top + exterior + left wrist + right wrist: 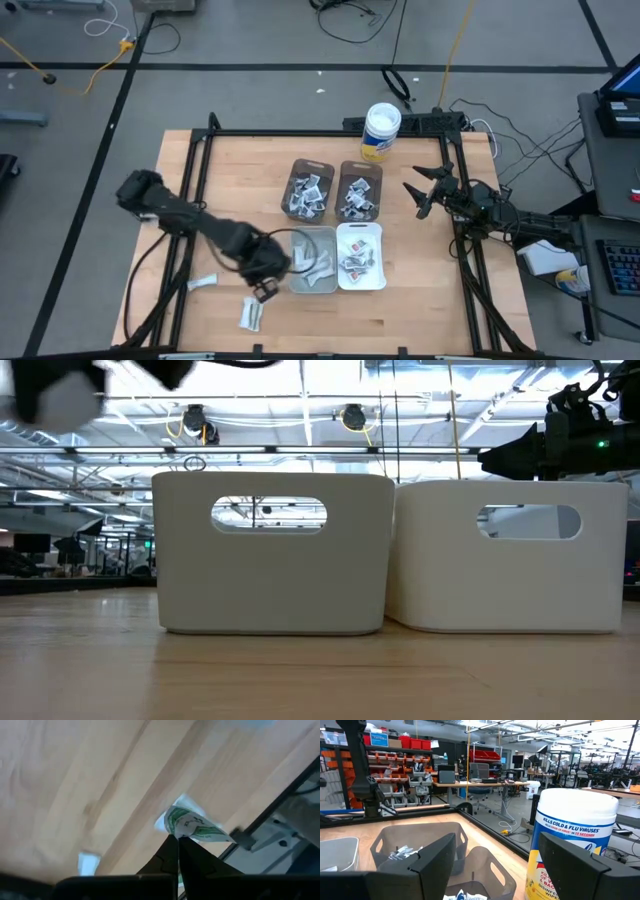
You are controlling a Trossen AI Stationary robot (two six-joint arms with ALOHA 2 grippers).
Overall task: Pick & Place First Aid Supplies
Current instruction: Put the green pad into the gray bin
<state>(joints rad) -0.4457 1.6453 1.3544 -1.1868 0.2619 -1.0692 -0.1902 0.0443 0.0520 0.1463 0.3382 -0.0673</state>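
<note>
My left gripper [266, 289] hangs over the table's near left part, just left of the grey bin [313, 261], shut on a small white packet with green print [194, 826]. Two more first aid packets lie flat on the wood, one [202, 283] to the left of the gripper and one [252, 315] near it toward the front edge. My right gripper [420, 192] waits open at the table's right side, pointing level toward the bins, with nothing between its fingers. My left gripper pinches one end of the packet [176, 833] between its two shut fingertips [168, 849]. The fingers point steeply down from above. The packet sticks out past the fingertips, lifted clear of the table.
Two brown bins [309, 188] [360, 190] at the table's middle hold several packets. In front of them stand the grey bin and a white bin [361, 257], also with packets. A white tub with a yellow label [381, 130] stands at the far edge. Bare wood lies at left.
</note>
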